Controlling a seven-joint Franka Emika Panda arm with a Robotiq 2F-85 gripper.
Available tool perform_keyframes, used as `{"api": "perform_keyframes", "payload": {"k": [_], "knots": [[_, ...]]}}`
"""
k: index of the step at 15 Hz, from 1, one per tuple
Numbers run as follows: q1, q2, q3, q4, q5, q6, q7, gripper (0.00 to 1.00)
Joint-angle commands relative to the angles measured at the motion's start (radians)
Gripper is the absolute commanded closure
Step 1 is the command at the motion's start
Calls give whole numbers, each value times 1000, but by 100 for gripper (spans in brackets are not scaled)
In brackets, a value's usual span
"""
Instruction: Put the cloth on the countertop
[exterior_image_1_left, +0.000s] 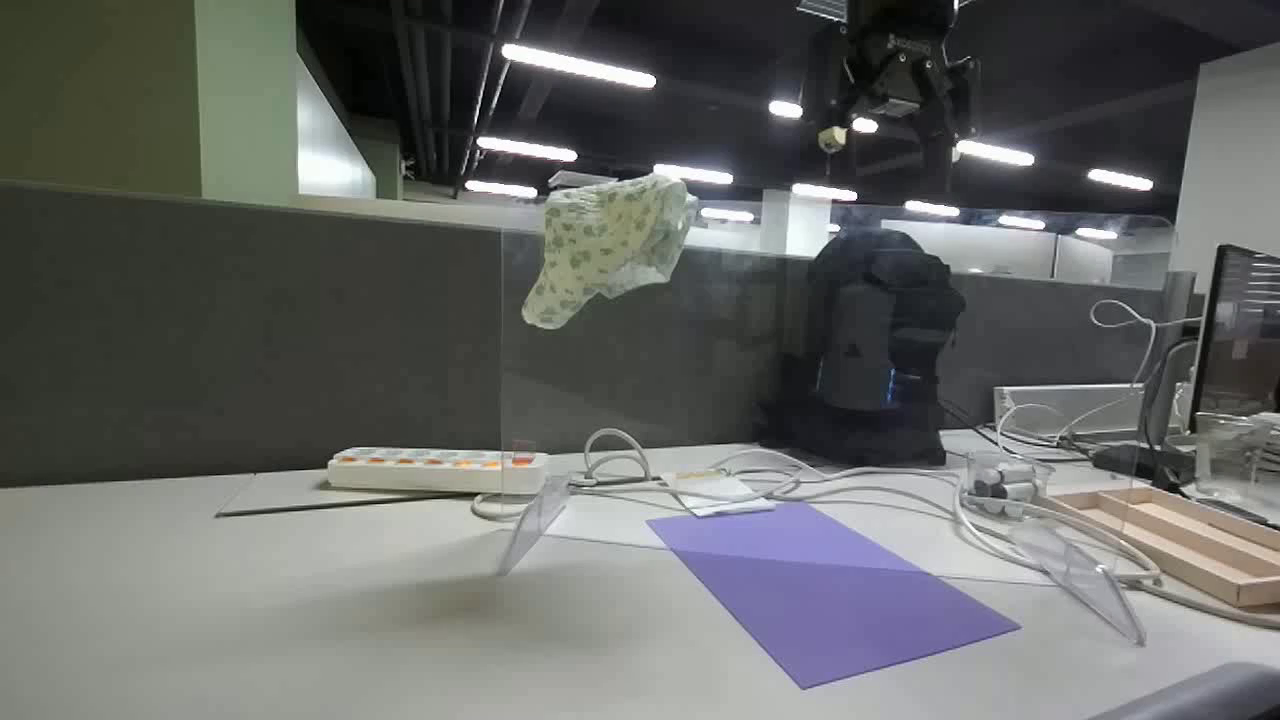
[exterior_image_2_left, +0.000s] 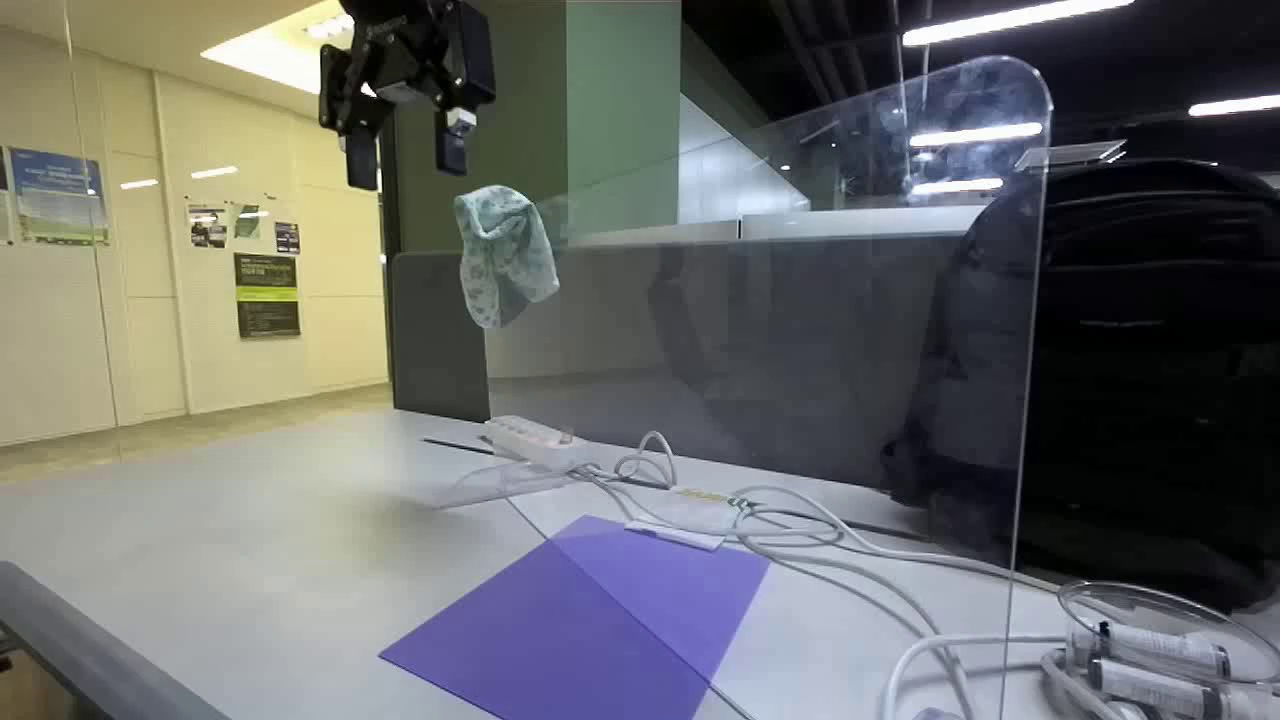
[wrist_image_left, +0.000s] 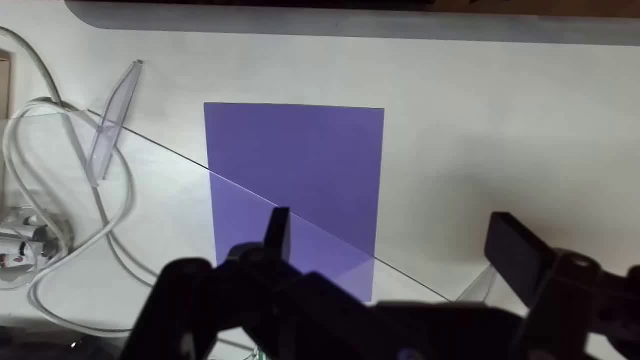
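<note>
A broad white countertop (exterior_image_1_left: 300, 620) shows in both exterior views, with a long dark-grey partition wall (exterior_image_1_left: 250, 330) along its far side. A large, clear plastic panel (exterior_image_2_left: 760, 340) stands upright on the countertop, and a bulky black fabric backpack (exterior_image_1_left: 885, 340) sits by the partition wall, visible through the panel in an exterior view. High over the countertop hangs the black two-finger gripper (exterior_image_2_left: 407, 165), released, its fingers spread wide. A flat, rectangular purple sheet (wrist_image_left: 300, 145) lies on the countertop; in the wrist view the panel's straight lower edge crosses it slantwise. A thin, pale cloth (exterior_image_1_left: 605, 245) with small grey-green printed motifs is draped over the panel's top edge near an upper corner, raised off the countertop and apart from the gripper. A shallow, pale wooden tray (exterior_image_1_left: 1200, 543) with compartments lies well apart from the cloth, and a long white plastic power strip (exterior_image_1_left: 435, 472) with orange switches rests near the partition wall. A clear, round bowl (exterior_image_2_left: 1078, 640) holds white-and-black cylinders (exterior_image_2_left: 1165, 648).
</note>
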Motion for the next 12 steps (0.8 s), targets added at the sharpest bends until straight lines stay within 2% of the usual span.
{"api": "perform_keyframes", "payload": {"k": [1,9,12], "knots": [[5,1,-4,2,-2,-2,2,0],[3,9,-1,2,-3,2,9,0],[-3,22,16,6,5,63,65,0]]}}
